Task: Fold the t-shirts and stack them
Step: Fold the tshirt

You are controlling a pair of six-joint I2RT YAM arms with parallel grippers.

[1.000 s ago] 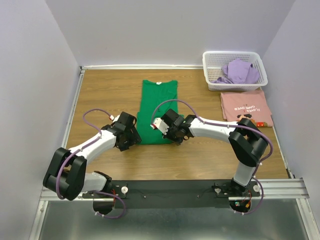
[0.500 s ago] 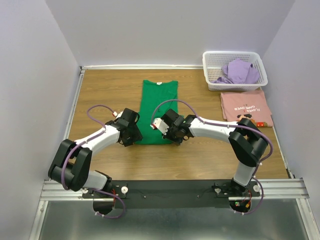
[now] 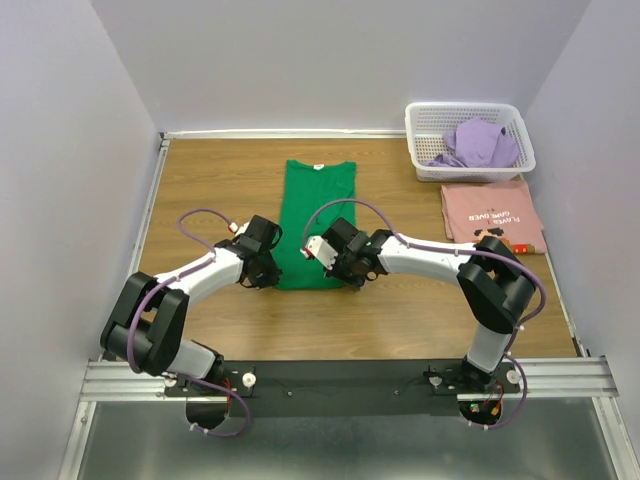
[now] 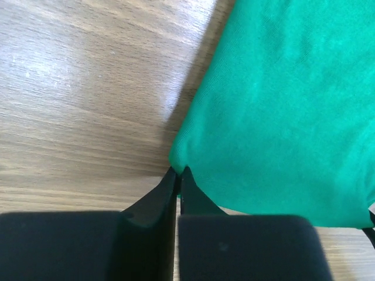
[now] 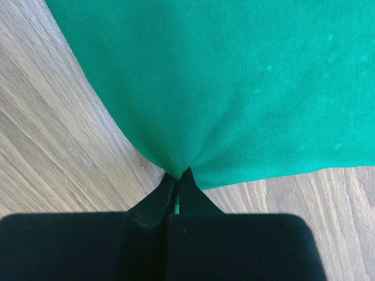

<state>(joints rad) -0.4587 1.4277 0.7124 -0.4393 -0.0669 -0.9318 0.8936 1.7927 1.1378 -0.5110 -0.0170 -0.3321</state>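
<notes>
You are, by my reckoning, about a third of the way through. The pink t-shirt lies folded in a flat rectangle at the right of the table, just in front of the basket. The lavender t-shirt sits crumpled inside that basket, not yet folded.

The green t-shirt is mid-fold. It lies flat in the middle of the table as a long narrow strip, collar at the far end, no sleeves showing at its sides, the fabric smooth.

Your left gripper has its fingers pressed together at the near left hem corner. It seems to nip the cloth, though the tips hide how much. Your right gripper is pinched closed on the near right corner, with fabric puckering into it. The crosswise folds and the stacking look to be left.
</notes>
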